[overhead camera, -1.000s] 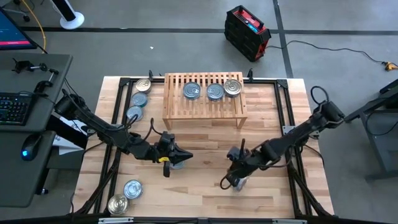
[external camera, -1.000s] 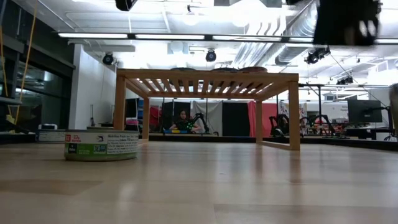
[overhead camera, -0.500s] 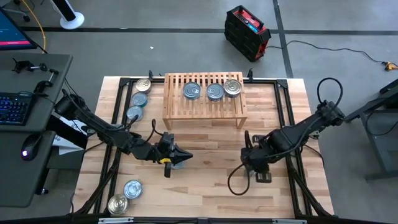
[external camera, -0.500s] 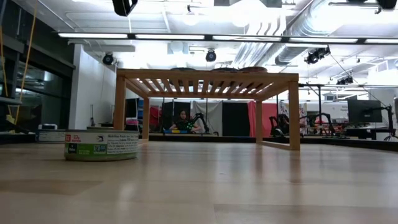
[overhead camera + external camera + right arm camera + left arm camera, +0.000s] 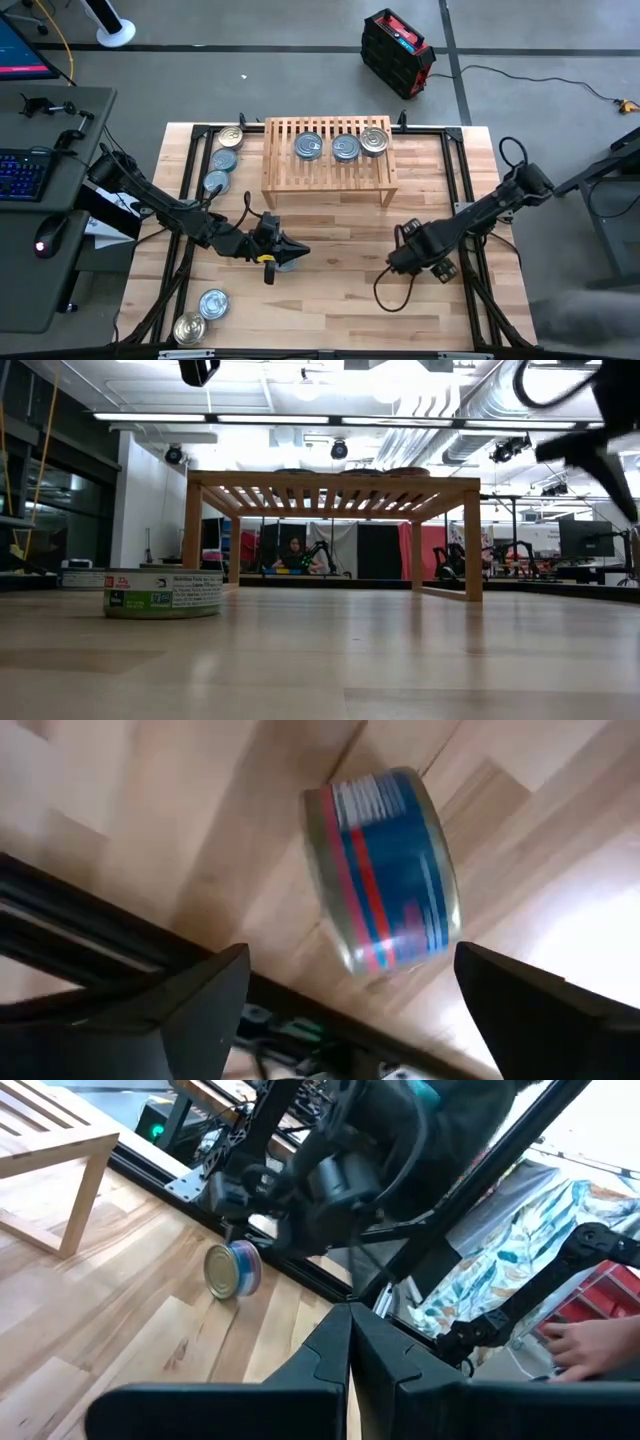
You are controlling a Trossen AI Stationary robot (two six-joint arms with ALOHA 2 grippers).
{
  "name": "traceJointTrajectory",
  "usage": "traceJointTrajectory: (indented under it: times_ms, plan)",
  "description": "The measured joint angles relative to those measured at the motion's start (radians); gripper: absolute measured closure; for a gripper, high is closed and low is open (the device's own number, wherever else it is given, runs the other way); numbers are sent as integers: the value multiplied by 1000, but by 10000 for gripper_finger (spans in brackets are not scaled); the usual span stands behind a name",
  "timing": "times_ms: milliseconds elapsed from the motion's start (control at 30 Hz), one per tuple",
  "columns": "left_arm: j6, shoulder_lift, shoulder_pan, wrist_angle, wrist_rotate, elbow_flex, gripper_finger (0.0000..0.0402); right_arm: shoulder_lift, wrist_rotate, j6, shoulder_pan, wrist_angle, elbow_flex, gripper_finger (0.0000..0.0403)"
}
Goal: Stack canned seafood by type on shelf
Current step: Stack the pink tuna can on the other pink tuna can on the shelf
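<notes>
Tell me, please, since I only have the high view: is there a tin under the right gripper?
Observer: Yes. The right wrist view shows a tin with a blue and red label between the open fingers of the right gripper, and neither finger touches it.
Operator: Thank you. Is it lying flat?
Observer: No. In the left wrist view it stands on its edge on the table.
Operator: And could you check the left gripper?
Observer: The left gripper is shut; its own wrist view shows the two fingers pressed together.
</notes>
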Motion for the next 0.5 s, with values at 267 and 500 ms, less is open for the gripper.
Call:
traceJointTrajectory:
  times_ms: [267, 500]
  plan:
    - [-53, 0, 0, 1, 0, 0, 401, -1, 86, -95, -16, 123, -93, 64]
    - [-60, 0, 0, 1, 0, 0, 402, -1, 114, -135, -15, 142, -65, 64]
